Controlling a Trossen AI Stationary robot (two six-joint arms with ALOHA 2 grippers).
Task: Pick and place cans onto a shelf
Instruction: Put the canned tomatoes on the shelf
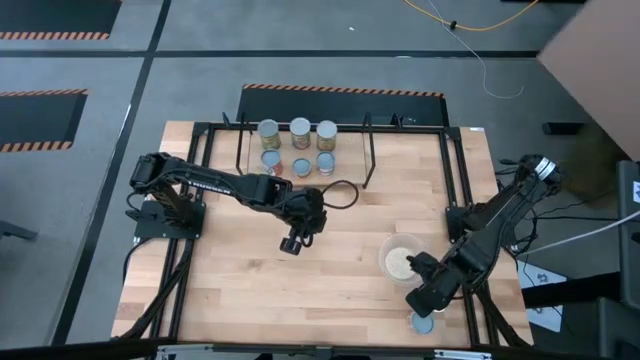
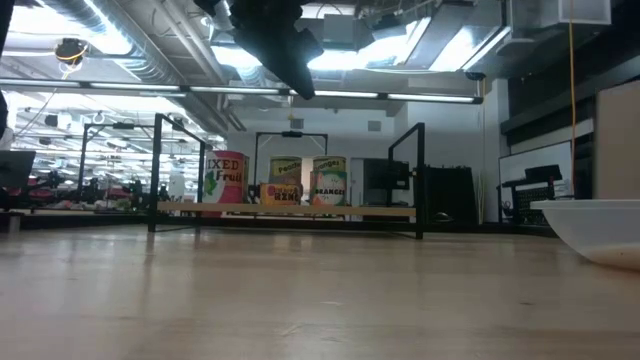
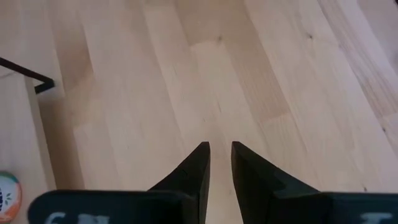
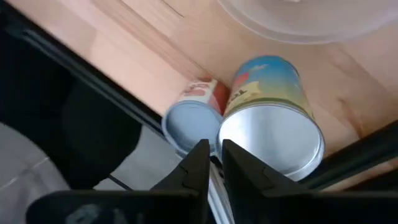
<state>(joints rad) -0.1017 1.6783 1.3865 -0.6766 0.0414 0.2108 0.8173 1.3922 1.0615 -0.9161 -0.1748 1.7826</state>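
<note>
Six cans stand on the shelf (image 1: pixel 305 150) at the table's far middle: three in its far row (image 1: pixel 300 128) and three in its near row (image 1: pixel 301 166). The low view shows the labels (image 2: pixel 287 182) of only three of them. Two more cans stand at the table's near right edge, one with a pale blue top (image 4: pixel 189 124) and one with a silver top (image 4: pixel 270 134); the high view shows only one of them (image 1: pixel 423 322). My right gripper (image 4: pixel 214 148) is slightly open and hovers just above these two. My left gripper (image 3: pixel 221 148) is slightly open and empty above bare table at the middle (image 1: pixel 292 242).
A clear round bowl with beige grains (image 1: pixel 400 260) stands just beyond my right gripper, and shows in the low view (image 2: pixel 600 225). A black tube frame (image 1: pixel 455 200) edges the table; one tube runs right beside the two near cans (image 4: pixel 93 81).
</note>
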